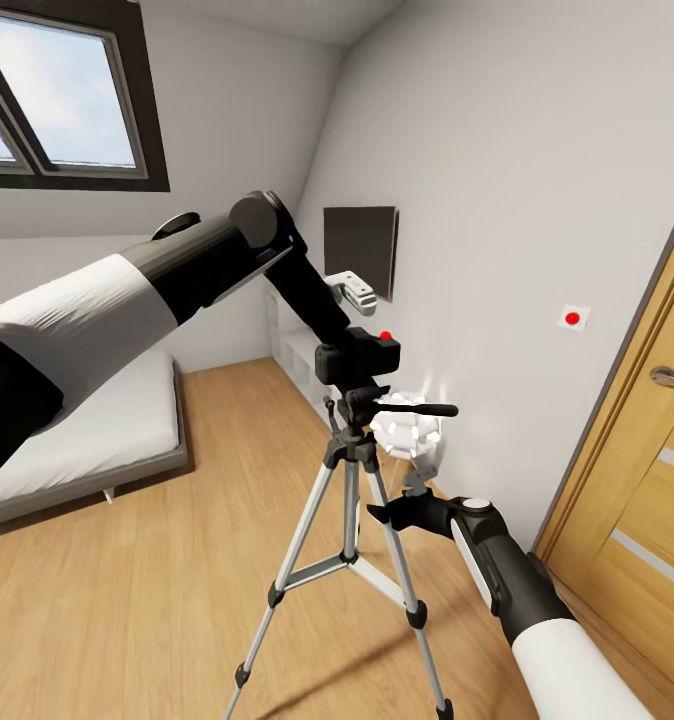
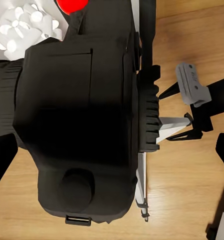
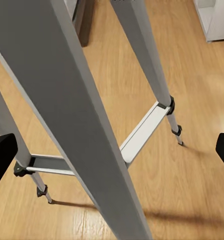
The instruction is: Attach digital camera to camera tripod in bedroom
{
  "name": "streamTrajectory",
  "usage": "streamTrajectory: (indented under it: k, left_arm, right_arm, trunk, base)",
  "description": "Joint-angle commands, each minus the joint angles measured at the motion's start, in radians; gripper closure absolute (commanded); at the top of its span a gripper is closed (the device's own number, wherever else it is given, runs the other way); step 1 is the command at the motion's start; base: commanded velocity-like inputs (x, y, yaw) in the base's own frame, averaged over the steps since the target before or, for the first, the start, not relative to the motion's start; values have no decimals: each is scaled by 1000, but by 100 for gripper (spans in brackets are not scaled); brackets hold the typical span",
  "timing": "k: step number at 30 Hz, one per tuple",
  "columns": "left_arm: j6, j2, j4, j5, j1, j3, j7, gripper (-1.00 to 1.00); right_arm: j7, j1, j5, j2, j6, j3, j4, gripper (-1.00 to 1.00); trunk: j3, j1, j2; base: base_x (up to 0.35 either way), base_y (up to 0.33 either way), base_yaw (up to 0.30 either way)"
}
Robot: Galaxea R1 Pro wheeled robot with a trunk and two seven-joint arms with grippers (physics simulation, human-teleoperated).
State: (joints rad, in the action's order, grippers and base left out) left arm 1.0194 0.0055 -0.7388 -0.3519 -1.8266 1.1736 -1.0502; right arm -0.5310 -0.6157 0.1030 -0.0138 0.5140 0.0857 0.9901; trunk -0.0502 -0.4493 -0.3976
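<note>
Open, the left tool (image 1: 327, 362) is just above the digital camera, which sits on the camera tripod (image 1: 349, 470) head; the right tool (image 1: 405, 500), released, is hovering at the tripod's four o'clock, seemingly to steady it.

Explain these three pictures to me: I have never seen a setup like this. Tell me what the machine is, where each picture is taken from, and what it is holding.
This is a simulated two-armed robot in a bedroom. The large picture comes from a camera on its head; the other two come from cameras near each wrist. The left end effector is open and holds nothing; the digital camera sits on the head of the camera tripod, which stands on the wood floor. Its wrist picture shows the camera's black body close up. The right end effector waits beside the tripod's legs, fingers apart, holding nothing.
</note>
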Motion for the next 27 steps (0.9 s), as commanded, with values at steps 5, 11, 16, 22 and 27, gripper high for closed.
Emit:
streamTrajectory:
  k: [5,11,16,22,27]
  left_arm:
    - [4,0,-1,-1,-2,3,-2,-100]
    - [4,1,-1,-1,-2,3,-2,-100]
    - [4,1,-1,-1,-2,3,-2,-100]
    - [4,1,-1,-1,-2,3,-2,-100]
    - [4,1,-1,-1,-2,3,-2,-100]
  right_arm:
    - [-9,-1,10,0,3,-1,2,-100]
    - [-18,-1,8,0,4,-1,2,-100]
    - [-32,-1,7,1,5,-1,2,-100]
    - [-71,-1,7,5,6,-1,2,-100]
    - [-76,-1,7,7,6,-1,4,-100]
  trunk:
    - [-2,-1,-2]
    - [-2,-1,-2]
    - [-2,-1,-2]
    - [-2,-1,-2]
    - [-2,-1,-2]
  base:
    - [0,0,0]
    - [0,0,0]
    - [0,0,0]
    - [0,0,0]
    - [0,0,0]
